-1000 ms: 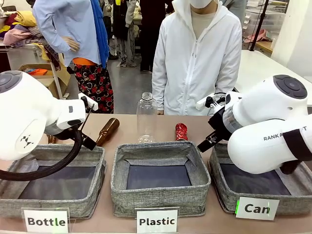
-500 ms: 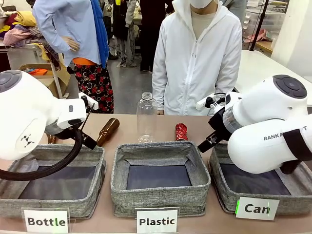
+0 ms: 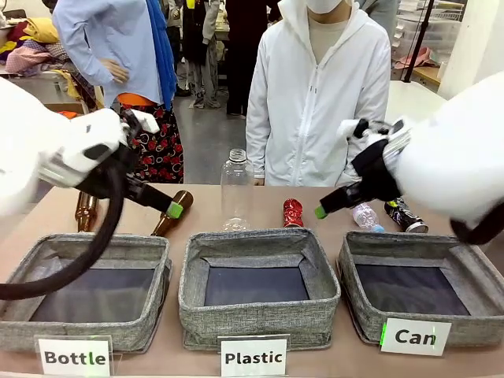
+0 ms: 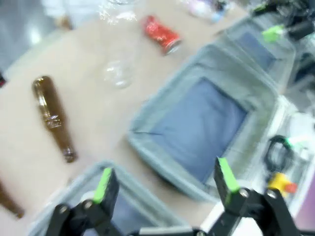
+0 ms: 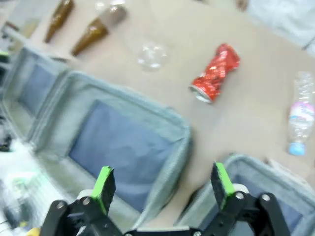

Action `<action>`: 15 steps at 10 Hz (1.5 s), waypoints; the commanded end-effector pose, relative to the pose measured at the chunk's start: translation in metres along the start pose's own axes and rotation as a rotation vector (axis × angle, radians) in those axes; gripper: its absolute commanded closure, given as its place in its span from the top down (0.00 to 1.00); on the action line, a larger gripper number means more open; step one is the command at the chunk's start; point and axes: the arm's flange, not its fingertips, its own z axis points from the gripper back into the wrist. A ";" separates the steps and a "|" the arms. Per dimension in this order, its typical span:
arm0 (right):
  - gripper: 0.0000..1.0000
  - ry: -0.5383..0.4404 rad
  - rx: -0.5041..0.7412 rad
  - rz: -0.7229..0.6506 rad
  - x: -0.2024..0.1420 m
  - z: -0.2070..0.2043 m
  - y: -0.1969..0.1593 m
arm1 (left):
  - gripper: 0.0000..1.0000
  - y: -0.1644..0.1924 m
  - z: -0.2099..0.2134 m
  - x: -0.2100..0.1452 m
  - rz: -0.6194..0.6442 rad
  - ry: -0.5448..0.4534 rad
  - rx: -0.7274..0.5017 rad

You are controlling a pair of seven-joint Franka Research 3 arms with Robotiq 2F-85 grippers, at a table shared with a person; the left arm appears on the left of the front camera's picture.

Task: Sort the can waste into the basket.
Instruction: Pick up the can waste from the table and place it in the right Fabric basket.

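Where the red can (image 3: 293, 213) lies: on its side on the bench (image 3: 47, 224), just behind the far right corner of the Plastic basket (image 3: 260, 239), between the upright clear bottle (image 3: 236, 189) and the right tool's green tip.
Second can: black can (image 3: 405, 214), crushed, on the bench behind the far rim of the Can basket (image 3: 409, 241), just beside a small plastic bottle (image 3: 364, 216) that lies flat.
Can basket: at the robot's right end of the row, white "Can" card (image 3: 415, 337) in front; its dark bottom shows.
Left side: left tool (image 4: 165, 181) hangs in the air above the far edge of the Bottle basket (image 3: 102, 240), jaws spread wide with nothing between the green pads; its tip is near a lying brown bottle (image 3: 173, 214).
Right side: right tool (image 5: 163, 181) is above the bench by the Can basket's far left corner, jaws spread wide, gripping nothing; it is near the red can but apart from it.
Far left: another brown bottle (image 3: 85, 211).
Person: in a white jacket (image 3: 319, 102), standing at the far side of the bench.
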 end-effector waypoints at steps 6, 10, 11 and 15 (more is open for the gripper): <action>1.00 -0.189 0.505 -0.461 -0.072 0.107 -0.148 | 1.00 0.089 0.119 -0.095 0.293 -0.257 -0.539; 1.00 -0.432 0.451 -0.715 -0.150 0.151 -0.212 | 1.00 0.139 0.143 -0.173 0.591 -0.541 -0.478; 1.00 -0.473 0.435 -0.766 -0.166 0.157 -0.220 | 1.00 0.139 0.142 -0.182 0.645 -0.579 -0.461; 1.00 -0.501 0.252 -0.897 -0.182 0.161 -0.224 | 1.00 0.112 0.123 -0.151 0.799 -0.557 -0.170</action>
